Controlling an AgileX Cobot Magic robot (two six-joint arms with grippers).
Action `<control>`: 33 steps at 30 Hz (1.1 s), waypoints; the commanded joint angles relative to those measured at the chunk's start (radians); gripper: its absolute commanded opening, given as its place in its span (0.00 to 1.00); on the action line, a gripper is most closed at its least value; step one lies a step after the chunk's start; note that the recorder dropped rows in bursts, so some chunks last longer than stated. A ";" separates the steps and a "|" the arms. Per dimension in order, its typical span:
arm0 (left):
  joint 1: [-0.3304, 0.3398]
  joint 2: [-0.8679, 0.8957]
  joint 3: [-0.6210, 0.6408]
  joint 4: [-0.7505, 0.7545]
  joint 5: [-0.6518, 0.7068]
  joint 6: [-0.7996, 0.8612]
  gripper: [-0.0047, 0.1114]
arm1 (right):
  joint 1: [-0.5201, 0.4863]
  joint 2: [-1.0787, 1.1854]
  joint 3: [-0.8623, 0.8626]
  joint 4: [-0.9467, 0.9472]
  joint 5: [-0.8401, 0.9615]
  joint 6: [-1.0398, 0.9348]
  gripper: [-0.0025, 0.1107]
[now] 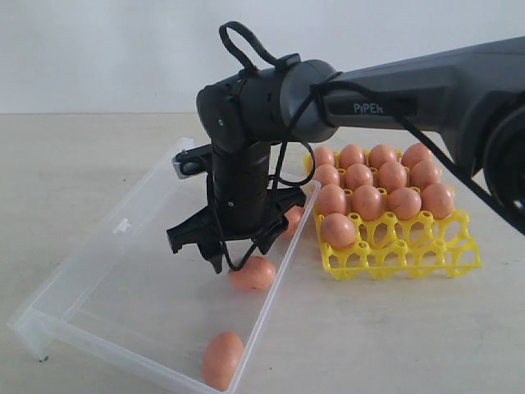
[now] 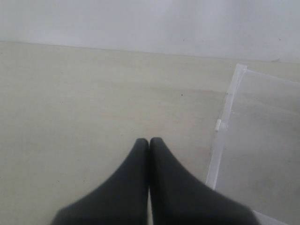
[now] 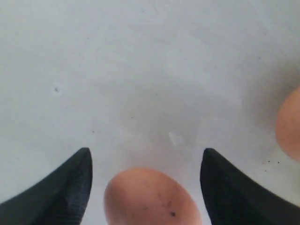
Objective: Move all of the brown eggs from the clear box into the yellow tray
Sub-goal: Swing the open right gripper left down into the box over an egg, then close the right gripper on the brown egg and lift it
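Observation:
The clear box [image 1: 107, 238] lies left of the yellow tray [image 1: 410, 254], which holds several brown eggs [image 1: 369, 201]. Three eggs remain in the box: a speckled egg [image 1: 254, 273] in the middle, one near the front corner [image 1: 221, 359], and one partly hidden behind the arm [image 1: 294, 218]. My right gripper [image 1: 240, 256] hangs open just above the speckled egg [image 3: 152, 197], one finger on each side and apart from it [image 3: 146, 152]. A second egg [image 3: 289, 124] shows at the frame edge. My left gripper [image 2: 149, 140] is shut and empty over bare table beside the box's rim [image 2: 224, 117].
The right arm [image 1: 410, 90] reaches across over the tray's back rows. The tray's front row cups [image 1: 426, 246] stand empty apart from one egg [image 1: 338, 231]. A beige tabletop [image 1: 394, 336] surrounds both containers.

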 commanded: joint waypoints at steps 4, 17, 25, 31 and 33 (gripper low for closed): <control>-0.001 0.003 -0.004 -0.006 0.001 0.000 0.00 | -0.003 -0.005 -0.006 0.000 0.091 -0.130 0.58; -0.001 0.003 -0.004 0.128 -0.025 0.000 0.00 | -0.003 -0.005 -0.006 0.007 0.164 -0.192 0.58; -0.001 0.003 -0.004 0.096 -0.041 0.000 0.00 | -0.003 -0.005 -0.006 0.043 0.173 -0.176 0.46; -0.001 0.003 -0.004 0.041 -0.088 -0.019 0.00 | -0.003 -0.005 -0.006 0.121 0.185 -0.192 0.02; -0.001 0.003 -0.004 -0.007 -0.138 -0.054 0.00 | -0.003 -0.005 -0.006 0.146 0.163 -0.230 0.02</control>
